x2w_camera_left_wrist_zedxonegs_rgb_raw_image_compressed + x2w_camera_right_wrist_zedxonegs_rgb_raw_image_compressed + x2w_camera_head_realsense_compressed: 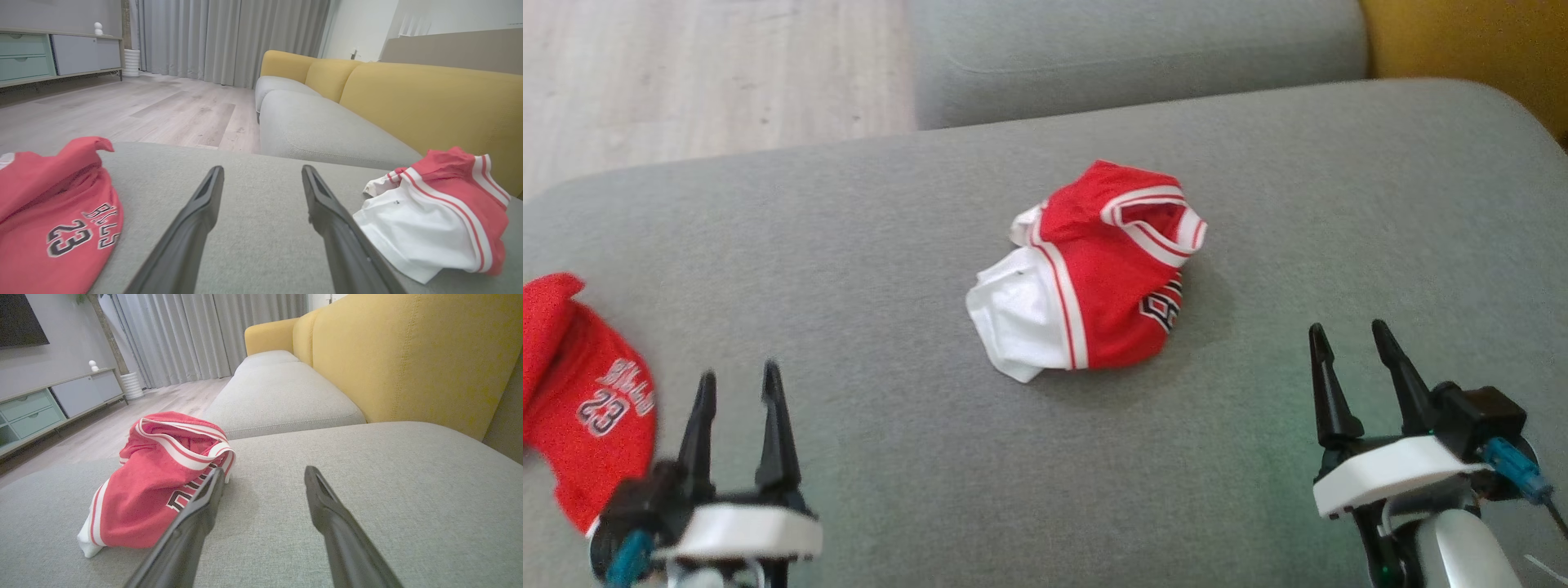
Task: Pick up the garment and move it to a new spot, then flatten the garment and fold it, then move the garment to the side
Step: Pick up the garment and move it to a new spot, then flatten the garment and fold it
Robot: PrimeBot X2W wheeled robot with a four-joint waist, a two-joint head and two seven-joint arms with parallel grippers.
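Observation:
A crumpled red garment [1094, 269] with white trim and white lining lies in the middle of the grey seat cushion [890, 457]; it also shows as the garment [441, 216] at right in the left wrist view and the garment [155, 490] at left in the right wrist view. A second red garment [580, 392] printed "23" lies at the cushion's left edge, beside my left gripper [739, 371], which is open and empty. My right gripper [1348, 327] is open and empty, to the right of the middle garment and apart from it.
A second grey cushion [1135, 49] lies beyond this one, with the yellow backrest [1462, 41] on the right. Wooden floor [686, 73] starts past the cushion's far left edge. A low cabinet [49, 53] and curtains [229, 36] stand across the room.

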